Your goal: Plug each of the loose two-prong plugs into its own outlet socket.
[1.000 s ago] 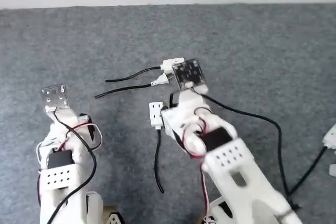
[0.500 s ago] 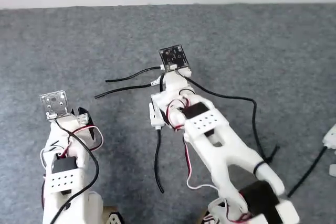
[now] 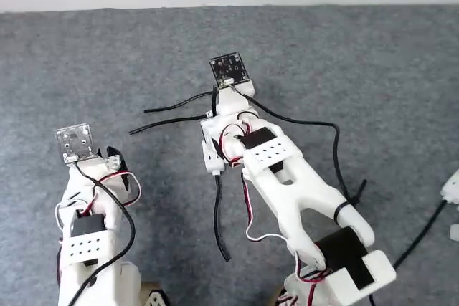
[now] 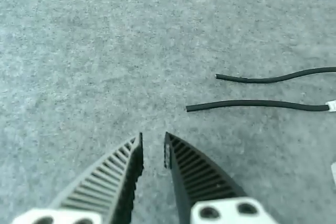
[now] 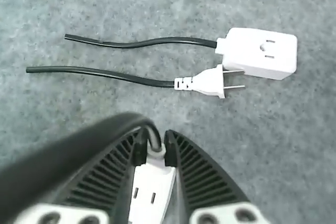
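A white plug with a black cord is between the fingers of my right gripper [image 5: 153, 137], which is shut on its cord end, over a white outlet socket. From above, that socket [image 3: 213, 157] shows at the left side of the right arm [image 3: 269, 159]. Beyond it on the carpet lie a white two-prong plug [image 5: 207, 83] and a second white outlet socket [image 5: 257, 53]. That plug's prongs point right, close against the near side of that socket. Their black cords [image 3: 176, 102] trail to the left. My left gripper [image 4: 153, 140] hovers over bare carpet, its fingers slightly open with nothing between them.
Grey carpet covers the table, with a pale wall along the far edge. More white plug parts [image 3: 452, 185] and a black cable [image 3: 423, 234] lie at the right edge. The right arm's own black wire [image 3: 337, 148] loops beside it.
The right arm has swung left and stretched forward over the near outlet socket, lowering its gripper onto it. The left arm shifted only slightly. The cords and far plug stayed put.
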